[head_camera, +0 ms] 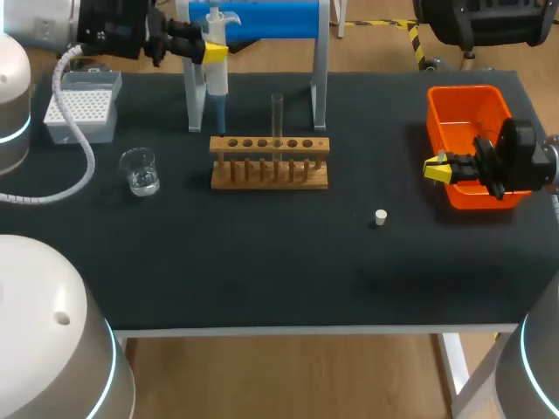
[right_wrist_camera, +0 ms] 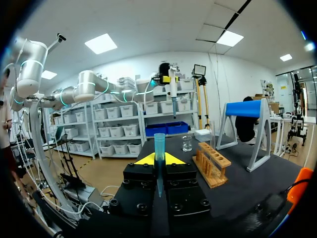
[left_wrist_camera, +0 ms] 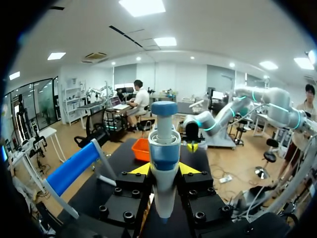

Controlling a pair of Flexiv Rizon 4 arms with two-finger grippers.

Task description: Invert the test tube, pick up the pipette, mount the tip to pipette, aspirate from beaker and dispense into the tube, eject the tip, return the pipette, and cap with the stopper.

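Black matte cloth covers the table (head_camera: pixel 262 279). Near its middle stands a wooden rack (head_camera: pixel 269 162) with a row of round holes along its top bar. A clear glass test tube (head_camera: pixel 277 115) stands upright in one of those holes, its thin wall faint against the dark cloth. To the rack's left sits a small clear beaker (head_camera: pixel 140 171) with a little liquid in it. Behind that is a grey tip box (head_camera: pixel 83 106) topped by a white dotted grid. A small pale cylindrical stopper (head_camera: pixel 380 217) lies alone on the cloth, well apart from the rack, toward the right.

At the back, the left gripper (head_camera: pixel 214 52) is clamped on the white and blue pipette (head_camera: pixel 217 74), close to the left leg of a stand (head_camera: pixel 262 17) with a blue padded crossbar on pale metal legs. In the left wrist view the pipette's barrel and round blue cap fill the gap between the yellow-tipped fingers (left_wrist_camera: pixel 140 169), and its lower end is visible in front of the gripper body.

The right gripper (head_camera: pixel 437 168) hangs at the near left corner of a glossy orange plastic bin (head_camera: pixel 467 109). From above, what it holds cannot be made out. The right wrist view shows a slim translucent blue pipette tip (right_wrist_camera: pixel 159 148) pinched in the narrow gap between its fingers, wide end outward and pointed end sunk in the slot. The rack and beaker stand ahead of it.
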